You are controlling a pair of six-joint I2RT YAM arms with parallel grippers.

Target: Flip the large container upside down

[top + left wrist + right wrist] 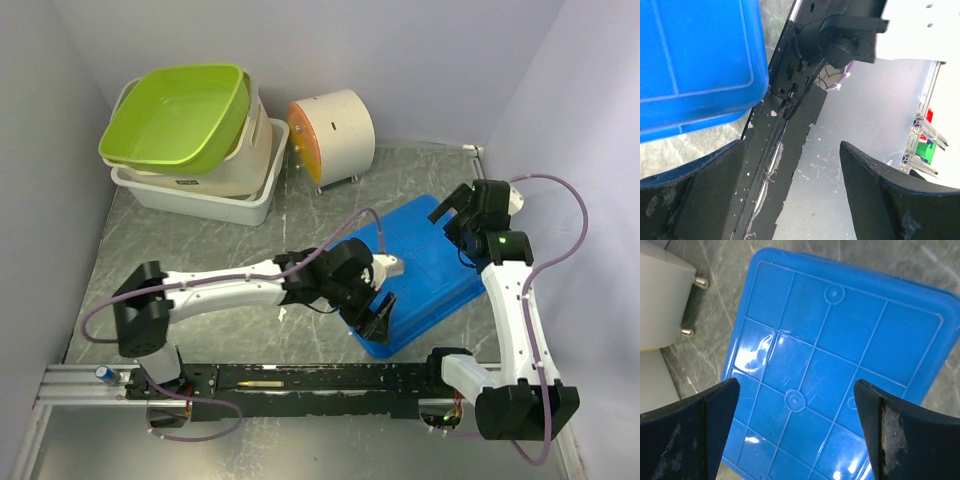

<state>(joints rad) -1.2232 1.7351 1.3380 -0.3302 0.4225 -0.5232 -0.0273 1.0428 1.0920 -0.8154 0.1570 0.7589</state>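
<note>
The large blue container point(430, 275) lies upside down on the grey marbled table, its ribbed bottom facing up. My left gripper point(378, 312) is open and empty at the container's near left corner; its wrist view shows the blue edge point(695, 55) at upper left and nothing between the fingers point(790, 145). My right gripper point(452, 228) is open and empty, hovering over the container's far right end. In the right wrist view the ribbed blue bottom point(835, 355) fills the space below the spread gripper point(796, 385).
A green tub point(180, 115) sits nested in a beige tub and a white tub point(200, 200) at the back left. A white cylinder with an orange face point(330, 135) lies at the back centre. A black mounting rail point(300, 380) runs along the near edge.
</note>
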